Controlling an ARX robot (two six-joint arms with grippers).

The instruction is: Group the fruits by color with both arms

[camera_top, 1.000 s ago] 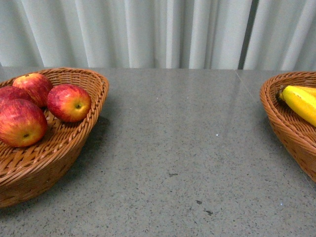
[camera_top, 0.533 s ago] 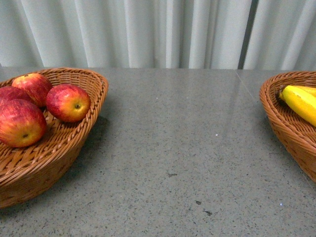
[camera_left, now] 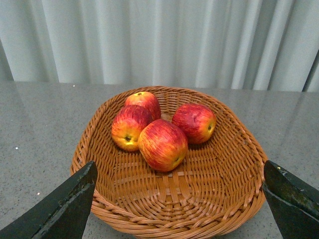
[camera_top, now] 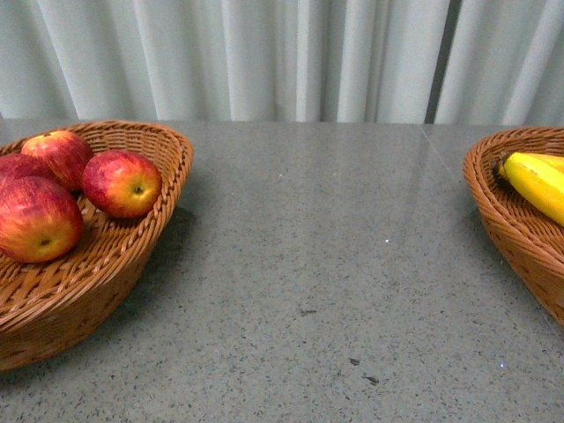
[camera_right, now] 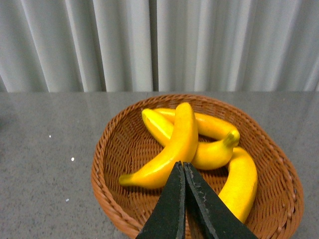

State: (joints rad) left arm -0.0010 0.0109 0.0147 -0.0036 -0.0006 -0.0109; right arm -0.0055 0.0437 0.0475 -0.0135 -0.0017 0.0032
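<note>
The left gripper [camera_left: 179,199] stands with its two fingers [camera_left: 62,206] spread wide apart and nothing between them. Ahead of it and below sits a wicker basket [camera_left: 99,134] on the grey table [camera_left: 35,129], its near rim lying between the two fingertips in the left wrist view. Four red apples [camera_left: 163,144] rest in a cluster in the far half of that basket, touching one another, well clear of both fingers. The right gripper [camera_right: 183,172] has its fingers pressed together along their full visible length, with nothing pinched between them. Its closed tip overlaps a second wicker basket [camera_right: 112,149] in the right wrist view; whether it touches anything cannot be told. Four yellow bananas [camera_right: 172,149] lie piled in this basket: one long banana runs from just ahead of the tip toward the far rim, crossing over the others. In the front view the apple basket [camera_top: 167,167] sits at the far left and the banana basket [camera_top: 493,203] at the far right, well apart, with neither arm in view.
</note>
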